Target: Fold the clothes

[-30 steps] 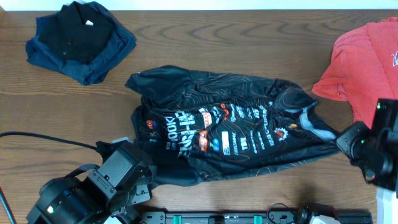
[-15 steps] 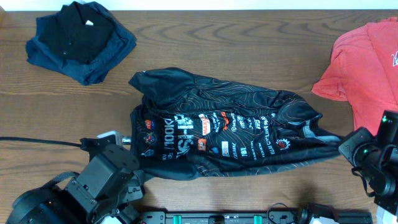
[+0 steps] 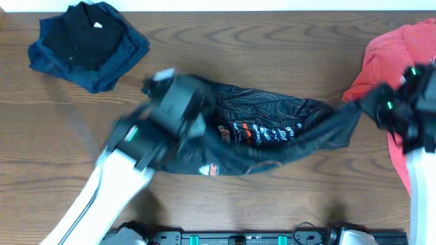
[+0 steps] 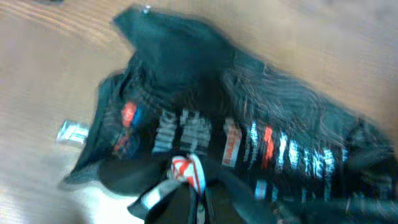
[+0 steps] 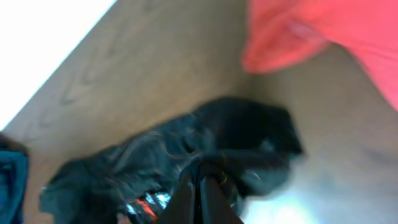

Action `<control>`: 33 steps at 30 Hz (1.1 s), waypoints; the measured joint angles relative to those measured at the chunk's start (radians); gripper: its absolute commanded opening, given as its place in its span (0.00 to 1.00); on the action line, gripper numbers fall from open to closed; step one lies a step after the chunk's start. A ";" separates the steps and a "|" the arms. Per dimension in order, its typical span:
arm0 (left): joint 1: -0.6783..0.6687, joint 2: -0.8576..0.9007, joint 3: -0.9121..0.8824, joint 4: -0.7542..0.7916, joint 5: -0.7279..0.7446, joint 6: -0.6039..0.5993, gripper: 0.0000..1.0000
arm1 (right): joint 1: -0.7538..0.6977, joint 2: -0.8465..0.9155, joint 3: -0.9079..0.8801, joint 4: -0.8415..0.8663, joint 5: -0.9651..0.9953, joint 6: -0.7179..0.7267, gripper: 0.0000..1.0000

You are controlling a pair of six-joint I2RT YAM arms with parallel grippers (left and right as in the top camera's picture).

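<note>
The jersey point(image 3: 272, 126) lies mid-table, strung out sideways between my two pincers, with its logos half rolled under. My left pincer point(image 4: 200, 190) is pressed together on the cloth at the left end. My right pincer point(image 5: 202, 177) pinches the right end, close by the red T-shirt point(image 3: 402, 61). I am carrying the held cloth toward the far side of the table. Next I need to lower both ends evenly, keep the cloth taut, and let go only once it lies flat on the table point(image 3: 272, 41). A heap of dark garments point(image 3: 88, 44) sits at the far left corner. No basket or bin in sight.
</note>
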 measured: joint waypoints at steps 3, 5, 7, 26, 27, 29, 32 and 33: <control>0.114 0.187 0.079 0.112 0.021 0.084 0.06 | 0.027 0.127 0.089 0.078 -0.055 -0.008 0.02; 0.182 0.296 0.190 0.135 0.039 0.142 0.06 | 0.039 0.212 0.211 0.107 -0.086 -0.026 0.02; 0.253 0.406 0.371 0.113 0.051 0.207 0.06 | 0.043 0.282 0.356 0.085 -0.103 -0.052 0.01; 0.521 0.420 1.310 -0.195 0.127 0.385 0.06 | -0.147 0.489 1.223 -0.374 -0.124 -0.182 0.02; 0.521 0.445 1.279 -0.232 0.129 0.385 0.06 | -0.143 0.504 1.202 -0.392 -0.121 -0.187 0.01; 0.521 0.507 1.210 -0.286 0.135 0.385 0.06 | -0.130 0.538 1.146 -0.427 -0.121 -0.194 0.01; 0.521 0.634 1.087 -0.356 0.144 0.385 0.06 | -0.119 0.584 1.036 -0.459 -0.121 -0.198 0.01; 0.521 0.672 1.048 -0.380 0.146 0.385 0.06 | -0.118 0.595 1.006 -0.470 -0.119 -0.199 0.01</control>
